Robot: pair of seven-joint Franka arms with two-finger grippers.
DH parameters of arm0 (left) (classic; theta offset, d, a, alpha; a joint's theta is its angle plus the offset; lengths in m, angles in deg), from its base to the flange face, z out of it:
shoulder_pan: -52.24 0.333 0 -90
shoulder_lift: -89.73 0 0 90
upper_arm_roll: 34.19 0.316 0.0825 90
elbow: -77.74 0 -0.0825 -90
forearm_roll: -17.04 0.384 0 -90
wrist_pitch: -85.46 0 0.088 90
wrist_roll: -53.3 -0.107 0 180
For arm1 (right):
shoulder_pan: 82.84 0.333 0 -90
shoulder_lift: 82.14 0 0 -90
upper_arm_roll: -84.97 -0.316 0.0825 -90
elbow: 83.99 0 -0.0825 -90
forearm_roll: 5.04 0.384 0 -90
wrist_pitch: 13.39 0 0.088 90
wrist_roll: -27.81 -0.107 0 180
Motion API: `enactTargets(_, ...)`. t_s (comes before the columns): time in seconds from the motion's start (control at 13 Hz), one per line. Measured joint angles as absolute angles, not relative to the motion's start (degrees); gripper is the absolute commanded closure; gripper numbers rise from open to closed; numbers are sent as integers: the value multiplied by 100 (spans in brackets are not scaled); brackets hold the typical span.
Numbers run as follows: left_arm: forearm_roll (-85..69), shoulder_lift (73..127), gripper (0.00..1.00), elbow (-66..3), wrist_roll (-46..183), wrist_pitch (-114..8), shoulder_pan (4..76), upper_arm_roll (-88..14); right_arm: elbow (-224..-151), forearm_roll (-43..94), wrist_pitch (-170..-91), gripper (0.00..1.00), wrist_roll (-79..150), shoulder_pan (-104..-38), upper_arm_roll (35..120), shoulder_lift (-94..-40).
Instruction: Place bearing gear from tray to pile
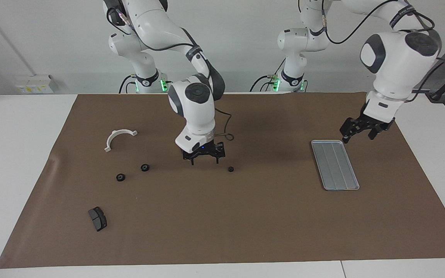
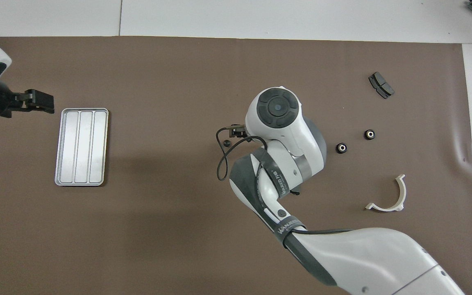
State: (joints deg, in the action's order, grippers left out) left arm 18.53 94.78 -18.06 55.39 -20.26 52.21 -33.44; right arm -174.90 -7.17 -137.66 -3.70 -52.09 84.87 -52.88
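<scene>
The silver tray [image 1: 334,165] lies empty on the brown mat toward the left arm's end; it also shows in the overhead view [image 2: 81,146]. One small black bearing gear [image 1: 230,169] [image 2: 227,143] lies alone mid-mat. My right gripper [image 1: 204,159] [image 2: 232,132] hovers open and empty just beside this gear, low over the mat. My left gripper [image 1: 359,137] [image 2: 43,102] is open and empty, raised over the mat by the tray's corner farthest from the robots. The pile holds a white bracket [image 1: 118,138] [image 2: 391,196], a brake pad [image 1: 97,218] [image 2: 381,85] and two more gears [image 1: 145,167] [image 1: 120,177]. The second brake pad is hidden under the right arm.
The brown mat [image 1: 245,224] covers most of the white table. The two pile gears also show in the overhead view [image 2: 341,148] [image 2: 369,134]. The right arm's cable [image 2: 219,164] hangs over the mat beside the lone gear.
</scene>
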Motion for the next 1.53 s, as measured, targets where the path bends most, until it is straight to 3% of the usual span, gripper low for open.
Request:
enactTargets(0.15,1846,9273,0,-1808,5425,-1844,5337,-3356,-17174,-718,-14008,0,-570,-4934,8488,-4809)
enactTargets(0.38,1845,9153,0,-1818,5425,-1716,5321,-3512,-17061,-726,-14275,4,-646,-4740,8491,-4599)
enactTargets(0.54,1845,9153,0,-1820,5426,-1712,5280,-3573,-17043,-731,-14275,32,-646,-4739,8503,-4600)
enactTargets(0.69,1845,9152,0,-1820,5429,-1713,5241,-3577,-17047,-766,-14275,44,-646,-4739,8509,-4598)
enactTargets(1.38,1845,9143,0,-1820,5438,-1739,5243,-3560,-17202,-813,-14273,56,-646,-4720,8509,-4558)
enactTargets(1.46,1845,9143,0,-1820,5438,-1740,5243,-3561,-17202,-818,-14273,67,-646,-4721,8509,-4559)
enactTargets(1.53,1845,9143,0,-1820,5438,-1740,5243,-3563,-17202,-832,-14273,92,-646,-4721,8511,-4562)
